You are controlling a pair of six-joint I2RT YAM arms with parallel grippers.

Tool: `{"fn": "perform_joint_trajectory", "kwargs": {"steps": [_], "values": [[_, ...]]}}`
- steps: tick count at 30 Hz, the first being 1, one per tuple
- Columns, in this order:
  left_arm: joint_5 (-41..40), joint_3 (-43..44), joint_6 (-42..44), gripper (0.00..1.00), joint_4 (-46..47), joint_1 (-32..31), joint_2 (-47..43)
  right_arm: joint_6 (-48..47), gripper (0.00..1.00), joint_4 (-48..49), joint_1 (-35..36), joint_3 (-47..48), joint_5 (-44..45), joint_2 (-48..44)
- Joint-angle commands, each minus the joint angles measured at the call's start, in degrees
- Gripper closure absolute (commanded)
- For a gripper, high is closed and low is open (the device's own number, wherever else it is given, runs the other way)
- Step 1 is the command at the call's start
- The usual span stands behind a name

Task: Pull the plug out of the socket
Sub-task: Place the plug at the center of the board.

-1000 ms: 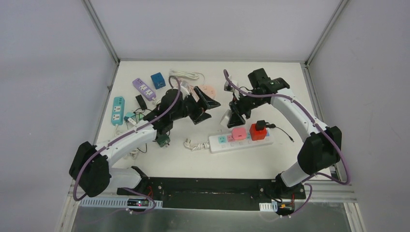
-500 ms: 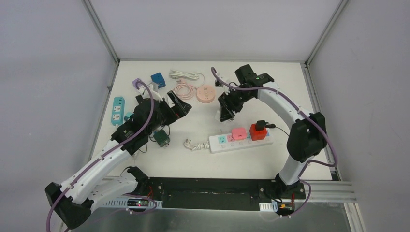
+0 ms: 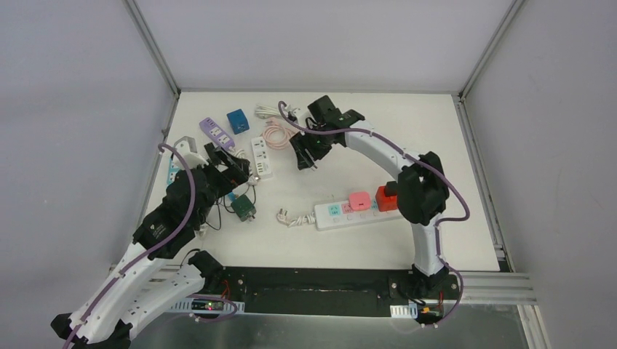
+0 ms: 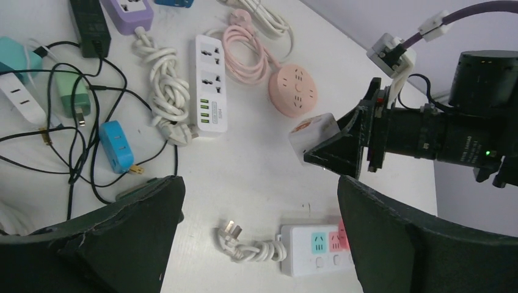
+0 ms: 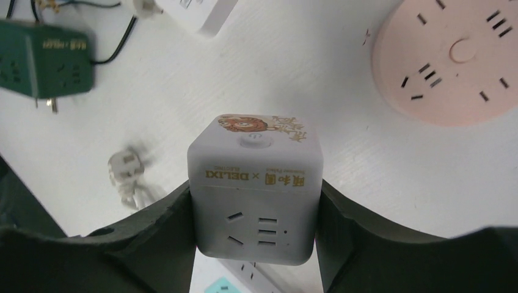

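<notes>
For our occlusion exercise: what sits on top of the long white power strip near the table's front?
A pink adapter and a red adapter sit on the power strip. The right arm covers its right end, so anything there is hidden.

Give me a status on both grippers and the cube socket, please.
Left gripper: jaws open, empty. Right gripper: jaws shut on cube socket, held aloft. No plug visible in it. Pink socket nearby.

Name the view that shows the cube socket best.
Right wrist: the cube socket fills the centre between the fingers, label and slots legible. Left wrist shows it small, side-on; top external barely shows it.
</notes>
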Motion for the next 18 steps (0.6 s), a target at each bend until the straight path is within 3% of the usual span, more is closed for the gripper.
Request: {"fn": "perform_joint_trajectory", "kwargs": {"steps": [1,6,10,18], "values": [[-5.1,-0.9,1.7,0.01,-1.9,0.4,-2.1,8.3,1.00,6.5,2.4,6.9,8.9,4.1],[-6.6,-1.5,1.9,0.01,-2.5,0.4,-2.8,11.6,1.00,9.0,4.4,11.2,15.6,9.1],[-7.0,-1.7,2.8,0.01,-2.6,0.5,-2.5,14.3,1.00,9.3,5.0,14.5,15.6,12.9],[-9.1,-1.9,3.8,0.01,-2.5,0.5,-1.8,16.2,0.89,10.4,6.2,19.1,17.2,18.6]]}}
